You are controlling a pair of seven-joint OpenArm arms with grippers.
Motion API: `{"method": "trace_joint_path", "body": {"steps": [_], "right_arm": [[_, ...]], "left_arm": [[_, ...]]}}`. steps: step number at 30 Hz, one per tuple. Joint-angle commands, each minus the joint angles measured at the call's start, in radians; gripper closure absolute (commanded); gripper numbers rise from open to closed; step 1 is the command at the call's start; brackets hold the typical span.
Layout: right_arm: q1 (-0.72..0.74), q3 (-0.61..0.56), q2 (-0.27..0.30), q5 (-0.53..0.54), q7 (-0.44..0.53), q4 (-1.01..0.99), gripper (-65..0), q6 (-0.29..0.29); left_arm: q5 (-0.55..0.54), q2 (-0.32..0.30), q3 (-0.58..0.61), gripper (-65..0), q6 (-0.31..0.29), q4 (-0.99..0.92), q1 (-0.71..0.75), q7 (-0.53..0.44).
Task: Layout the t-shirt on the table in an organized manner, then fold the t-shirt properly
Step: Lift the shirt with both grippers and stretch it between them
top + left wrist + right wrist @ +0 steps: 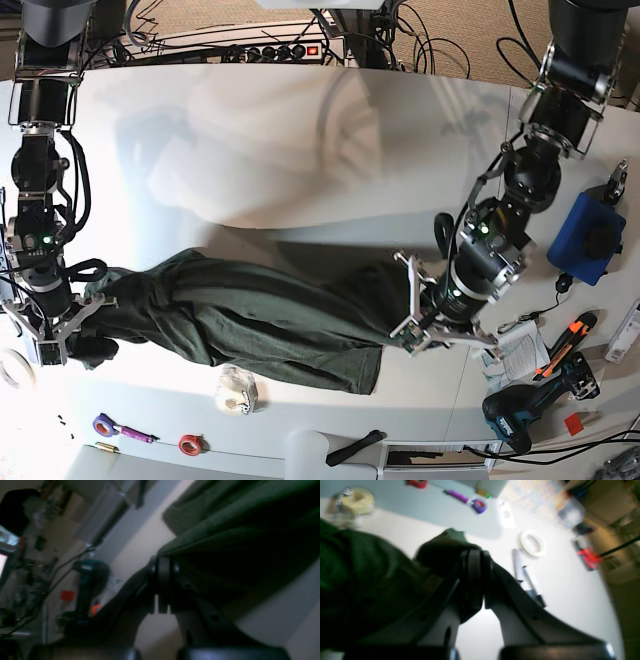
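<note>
Stretching wrinkled green t-shirt (pixel 260 320), smooth white table (pixel 330 170)

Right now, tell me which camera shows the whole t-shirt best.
The base view: the t-shirt shows whole, stretched across the table between both arms. The left wrist view shows only a taut edge at the shut fingers; the right wrist view shows only a bunched part by its fingers.

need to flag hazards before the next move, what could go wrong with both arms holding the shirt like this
1. The t-shirt hangs stretched and bunched between the left gripper and right gripper; pulling further could slip a pinch.
2. The fabric is twisted, so laying it down now may leave folds.
3. The tape roll sits close by the hem on the table; the cloth could drag it.
</note>
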Motion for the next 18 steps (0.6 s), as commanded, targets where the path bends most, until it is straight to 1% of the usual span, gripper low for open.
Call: {"method": "trace_joint_path", "body": {"steps": [1,3,4,6,9,12,16,18], "right_arm": [[0.029,0.017,0.022,-0.034,0.047,0.008,0.0,-0.026],[0.044,0.017,0.022,-0.055,0.070,-0.030,0.0,-0.053],[0.062,0.017,0.020,-0.054,0.081,-0.064,0.0,-0.057],[0.116,0.017,0.008,-0.051,0.108,-0.159,0.0,-0.057],[0.231,0.017,-0.017,-0.015,0.172,-0.332,0.0,-0.054],[0.372,0.016,-0.042,0.034,0.190,-0.504,0.0,-0.024],[0.531,0.015,-0.083,0.106,0.190,-0.687,0.0,0.034],[0.594,0.015,-0.112,0.118,0.188,-0.756,0.0,0.046]], "left_arm": [[0.029,-0.017,-0.012,0.0,0.023,0.015,-0.042,-0.023],[0.034,-0.028,-0.018,0.0,0.034,0.011,-0.073,-0.024],[0.034,-0.027,-0.025,0.0,0.042,0.004,-0.092,-0.024],[0.020,-0.026,-0.037,0.0,0.047,-0.024,-0.130,-0.054],[-0.013,-0.020,-0.041,0.0,0.043,-0.088,-0.192,-0.085],[-0.040,0.000,-0.041,0.0,0.036,-0.176,-0.265,-0.109],[-0.054,0.035,-0.041,0.0,0.036,-0.316,-0.360,-0.145],[-0.062,0.052,-0.041,0.0,0.009,-0.394,-0.407,-0.174]]}}
